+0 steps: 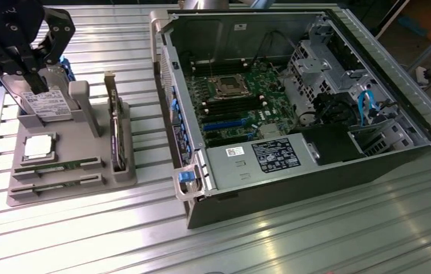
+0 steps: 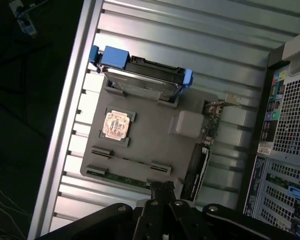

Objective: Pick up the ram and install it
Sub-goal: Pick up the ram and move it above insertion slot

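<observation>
The gripper [image 2: 162,188] hangs above the ram side of the tray, fingers closed and empty. The ram [image 1: 53,167] lies crosswise at the tray's [image 1: 74,191] end opposite the hard drive.

Ribbed, glossy metal table [image 1: 276,240]; matt grey plastic holder [image 1: 71,193]; dark matt metal computer case [image 1: 291,188]; matt black tool [image 2: 162,189]
</observation>
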Tool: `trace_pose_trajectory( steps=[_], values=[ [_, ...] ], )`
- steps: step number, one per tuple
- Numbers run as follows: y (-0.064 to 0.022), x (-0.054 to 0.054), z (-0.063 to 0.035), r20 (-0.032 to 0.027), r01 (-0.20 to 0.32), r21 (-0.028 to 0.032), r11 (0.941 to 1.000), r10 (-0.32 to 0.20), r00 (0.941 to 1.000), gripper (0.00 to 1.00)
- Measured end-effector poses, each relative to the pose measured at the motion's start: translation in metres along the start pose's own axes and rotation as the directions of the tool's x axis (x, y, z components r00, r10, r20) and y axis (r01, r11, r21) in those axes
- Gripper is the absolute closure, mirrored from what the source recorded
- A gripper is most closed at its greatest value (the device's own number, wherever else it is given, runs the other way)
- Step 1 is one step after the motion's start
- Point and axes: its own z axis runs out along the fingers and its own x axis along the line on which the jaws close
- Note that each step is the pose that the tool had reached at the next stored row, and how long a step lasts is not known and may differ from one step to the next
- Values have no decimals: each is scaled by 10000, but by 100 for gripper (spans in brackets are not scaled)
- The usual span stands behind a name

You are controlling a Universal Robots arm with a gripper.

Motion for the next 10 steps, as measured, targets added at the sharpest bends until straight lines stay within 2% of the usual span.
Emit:
trace_pose_trajectory(
  steps=[10],
  values=[
    [-5, 1, 0, -29, 694, -10, 9976, -694, 9976, 89]
  ],
)
